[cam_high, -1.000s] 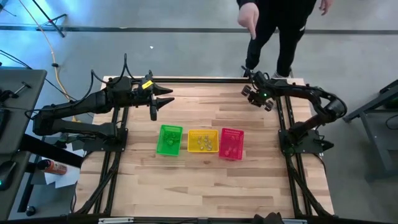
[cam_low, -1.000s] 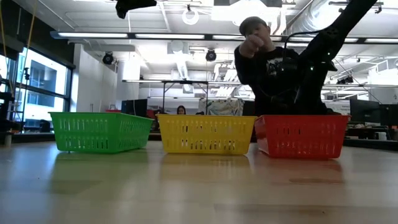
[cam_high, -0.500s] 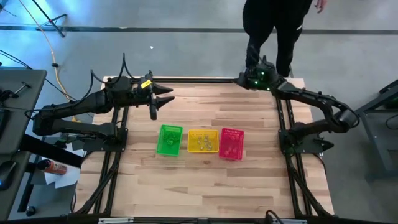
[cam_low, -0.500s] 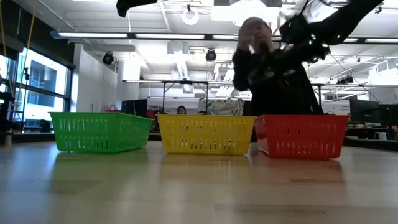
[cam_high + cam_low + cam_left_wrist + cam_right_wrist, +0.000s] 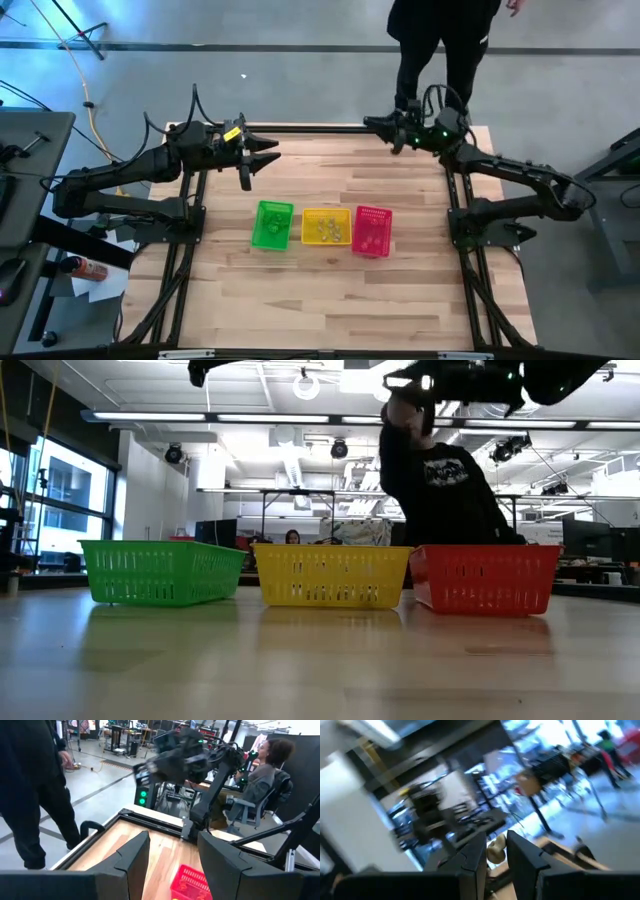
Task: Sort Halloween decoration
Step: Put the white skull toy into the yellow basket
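We judged the step a carry: the right gripper hung high over the counter's far edge, toward its right corner, the arm stretched nearly level, jaws closed on a small pale trinket (what kind we could not tell). The next move, we thought, called for swinging back over the counter's middle and lowering above whichever basket suits it: green basket, yellow basket or pink basket. Other trinkets already lay in them. The left gripper waited raised near the far left corner, jaws parted and empty.
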Motion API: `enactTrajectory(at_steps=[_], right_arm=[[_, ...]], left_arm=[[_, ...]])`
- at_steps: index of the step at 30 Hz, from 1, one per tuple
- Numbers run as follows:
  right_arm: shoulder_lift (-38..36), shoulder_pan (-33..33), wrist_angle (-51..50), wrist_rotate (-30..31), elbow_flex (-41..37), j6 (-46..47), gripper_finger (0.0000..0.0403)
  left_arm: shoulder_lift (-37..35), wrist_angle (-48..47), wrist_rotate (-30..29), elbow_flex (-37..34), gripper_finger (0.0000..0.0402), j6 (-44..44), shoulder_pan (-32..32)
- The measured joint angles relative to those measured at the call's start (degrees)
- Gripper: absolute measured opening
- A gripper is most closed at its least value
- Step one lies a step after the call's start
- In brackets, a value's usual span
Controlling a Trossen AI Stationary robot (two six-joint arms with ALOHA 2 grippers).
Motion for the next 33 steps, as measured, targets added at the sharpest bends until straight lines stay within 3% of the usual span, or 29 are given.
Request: enactTrajectory(at_steps=[6,10,33], right_arm=[[-1.42,9.54,2.17,0.01,0.03,-16.09,0.0066],[-1.42,13.40,1.34,0.30,0.03,-20.32,0.0066],[-1.42,14.47,0.62,0.55,0.04,-20.94,0.0066]], left_arm=[[0.00,-0.02,0.02,0.00,0.0156,-0.52,0.00],[0.00,0.00,0.02,0.00,0.0156,-0.50,0.00],[0.00,0.02,0.00,0.00,0.0156,-0.45,0.02]])
